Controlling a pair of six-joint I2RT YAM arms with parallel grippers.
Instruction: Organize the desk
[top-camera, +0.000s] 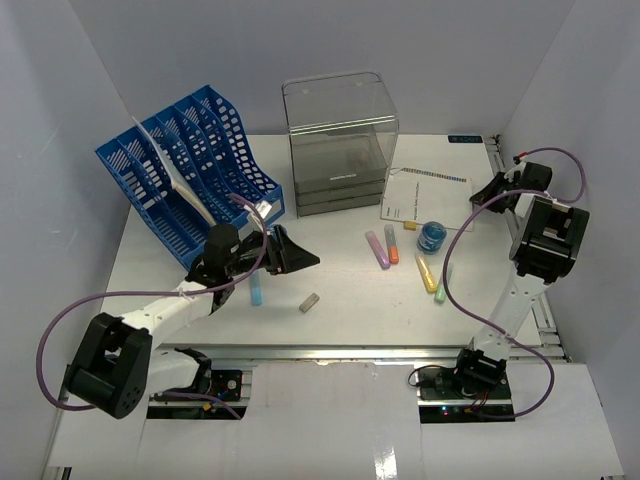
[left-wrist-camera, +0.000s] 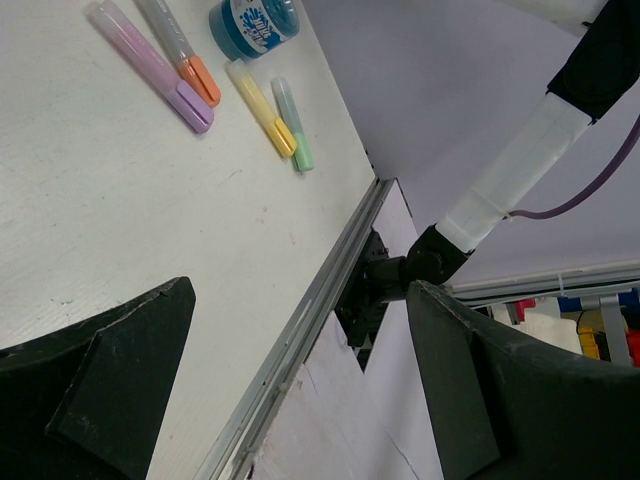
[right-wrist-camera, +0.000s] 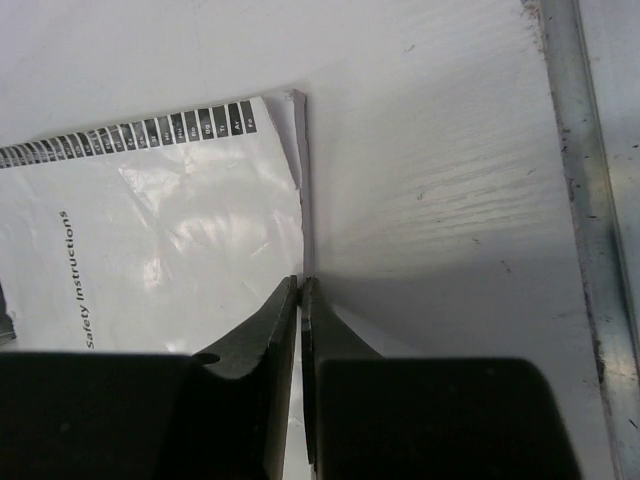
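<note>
The white desk (top-camera: 345, 325) holds a white booklet (top-camera: 422, 195) at the back right, with purple (top-camera: 377, 250), orange (top-camera: 391, 243), yellow (top-camera: 427, 273) and green (top-camera: 441, 285) markers, a blue jar (top-camera: 433, 237), a light blue marker (top-camera: 256, 289) and a small grey block (top-camera: 309, 303). My left gripper (top-camera: 292, 256) is open and empty above the desk's left middle; in the left wrist view (left-wrist-camera: 300, 330) it looks over the front rail. My right gripper (top-camera: 484, 194) is shut on the right edge of the booklet (right-wrist-camera: 180, 210), jaws (right-wrist-camera: 301, 285) pinched together.
A blue slotted file rack (top-camera: 190, 170) holding some papers stands at the back left. A clear plastic drawer box (top-camera: 338, 140) stands at the back middle. A metal rail (top-camera: 350, 350) runs along the front edge. Pale walls close in three sides.
</note>
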